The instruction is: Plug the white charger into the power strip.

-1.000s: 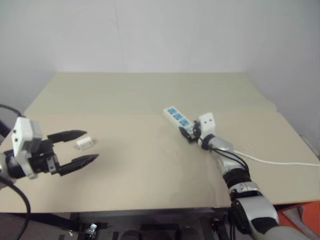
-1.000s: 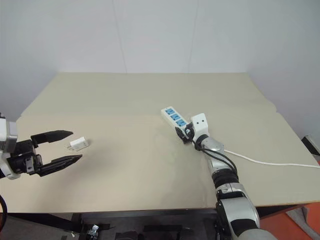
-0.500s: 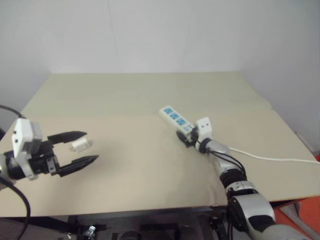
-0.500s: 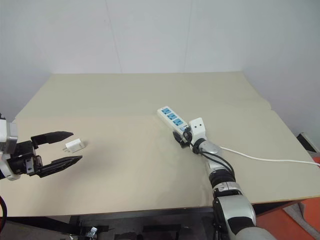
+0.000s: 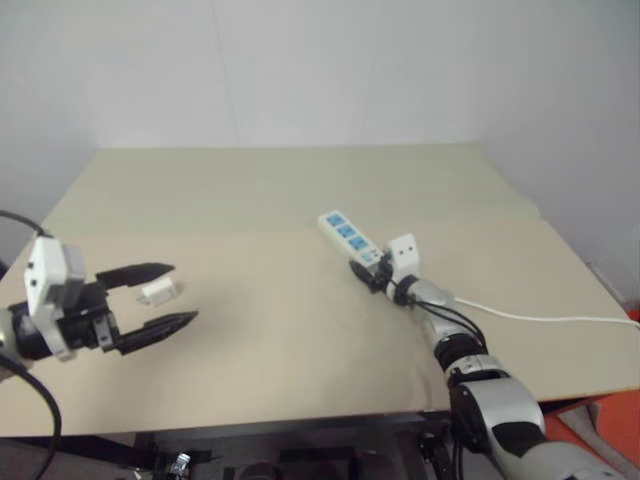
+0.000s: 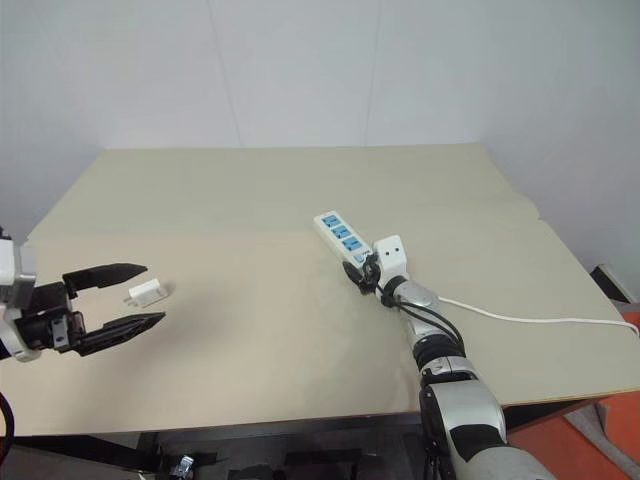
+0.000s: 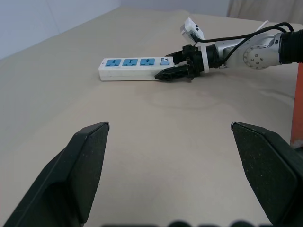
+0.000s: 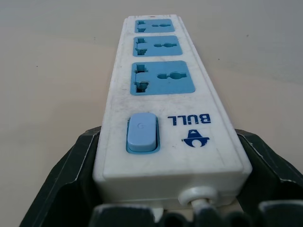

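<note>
- Two end effectors are at work: the right end effector [image 8: 165, 208] has its black fingers closed against the sides of the power strip's [image 6: 339, 236] switch end, while the left end effector [image 6: 115, 297] hovers wide open, empty.
- The white charger [image 6: 145, 292] lies on the desk [image 6: 250, 190] near the left fingertips, well apart from the strip.
- Likely light, rigid and smooth, the charger should be pinched across its flat sides.
- The strip's cord [image 6: 520, 318] trails off to the right; bare desk lies between charger and strip.

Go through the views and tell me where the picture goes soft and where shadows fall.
Right wrist view: the power strip is sharp at its switch end, softer at the far socket. Left wrist view: the left gripper's fingers and the strip beyond are clear, the dark shapes along the bottom edge blurred. Left eye view: even light, a faint shadow beside the white charger on the table.
</note>
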Controlling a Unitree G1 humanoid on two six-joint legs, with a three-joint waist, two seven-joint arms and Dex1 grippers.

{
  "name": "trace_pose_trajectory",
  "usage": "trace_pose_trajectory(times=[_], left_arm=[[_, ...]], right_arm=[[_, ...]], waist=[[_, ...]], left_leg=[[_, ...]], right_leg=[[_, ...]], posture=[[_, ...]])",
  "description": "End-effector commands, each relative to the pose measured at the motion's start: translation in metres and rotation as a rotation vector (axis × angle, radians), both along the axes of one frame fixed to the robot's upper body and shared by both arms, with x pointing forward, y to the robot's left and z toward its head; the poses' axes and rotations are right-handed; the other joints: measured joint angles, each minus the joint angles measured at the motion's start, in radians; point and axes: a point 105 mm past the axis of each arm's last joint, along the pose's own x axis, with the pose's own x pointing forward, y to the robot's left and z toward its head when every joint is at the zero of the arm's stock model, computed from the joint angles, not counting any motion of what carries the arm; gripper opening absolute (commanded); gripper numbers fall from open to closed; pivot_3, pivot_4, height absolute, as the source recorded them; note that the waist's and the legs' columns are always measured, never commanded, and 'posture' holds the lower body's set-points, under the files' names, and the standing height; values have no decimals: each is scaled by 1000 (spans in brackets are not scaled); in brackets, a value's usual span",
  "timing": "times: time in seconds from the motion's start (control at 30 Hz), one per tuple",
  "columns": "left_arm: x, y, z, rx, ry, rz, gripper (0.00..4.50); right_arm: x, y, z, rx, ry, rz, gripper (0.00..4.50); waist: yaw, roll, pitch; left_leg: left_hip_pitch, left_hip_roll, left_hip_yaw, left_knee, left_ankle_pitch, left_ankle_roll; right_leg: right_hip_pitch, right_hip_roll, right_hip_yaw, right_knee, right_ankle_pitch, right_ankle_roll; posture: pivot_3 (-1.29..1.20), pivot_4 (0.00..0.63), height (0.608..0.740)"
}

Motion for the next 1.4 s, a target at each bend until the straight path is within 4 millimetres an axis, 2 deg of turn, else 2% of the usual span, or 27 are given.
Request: trace_pose_trajectory(times=[0.03, 0.17, 0.27, 0.5, 0.67, 0.83, 1.03, 1.13, 1.27, 1.4], left_arm=[[-4, -2, 12, 4, -50, -10, 4500], [-3, 0, 13, 8, -50, -11, 4500], [-1, 2, 14, 25, -49, -16, 4500], [5, 6, 18, 64, -41, -56, 4500], [8, 7, 19, 82, -35, -79, 4500], [9, 7, 19, 106, -24, -106, 4500], [15, 15, 21, 169, 10, -128, 4500], [27, 23, 22, 245, 55, -72, 4500], [59, 47, 27, 400, 141, 147, 4500], [69, 58, 31, 458, 256, 142, 4500]], right_arm=[[-4, 3, 4, 18, -32, 40, 3421], [-11, 5, 14, 35, -81, 121, 3421], [-25, 11, 25, 46, -117, 268, 3421], [-84, 23, 30, -41, -92, 698, 3421], [-109, 26, 26, -138, -60, 875, 3421], [-116, 29, 12, -235, -40, 956, 3421], [-118, 37, 4, -244, -25, 1000, 3421], [-116, 39, -2, -249, -14, 998, 3421], [-115, 42, -6, -235, -5, 998, 3421], [-115, 45, -8, -216, -3, 989, 3421]], waist=[[0, 0, 0], [0, 0, 0], [4, 0, 0], [10, 2, 2], [8, 2, 2], [9, 1, 2], [10, 1, 2], [10, 1, 2], [11, 1, 2], [8, 1, 2]], left_leg=[[0, 0, 0, 0, 0, 0], [0, 0, 0, -1, 0, 0], [-1, 0, 0, -1, 0, 0], [-1, 0, 0, -1, 0, 0], [-1, 0, 1, -1, 0, 0], [-1, 0, 1, -1, 0, 0], [-1, 0, 2, -1, 0, 0], [-1, 0, 2, -1, 0, 0], [-1, 0, 2, 0, 0, 0], [-2, 0, 5, 0, 0, 0]], right_leg=[[0, 0, 0, 0, 0, 0], [0, 0, 0, 0, 0, 0], [-1, 0, 0, -1, 0, 0], [-1, 0, 0, -1, 0, 0], [-1, 0, 0, -1, 0, 0], [-2, 1, 0, -1, 0, 0], [-2, 1, 0, 0, 0, 0], [-2, 1, 1, 0, 0, 0], [-2, 2, 1, 0, 0, 1], [-4, 3, 2, 1, -1, 1]], posture=[[0, 150, 740], [0, 150, 740], [0, 150, 740], [0, 150, 740], [0, 150, 740], [0, 150, 740], [0, 150, 740], [0, 150, 740], [0, 150, 740], [0, 150, 740]])
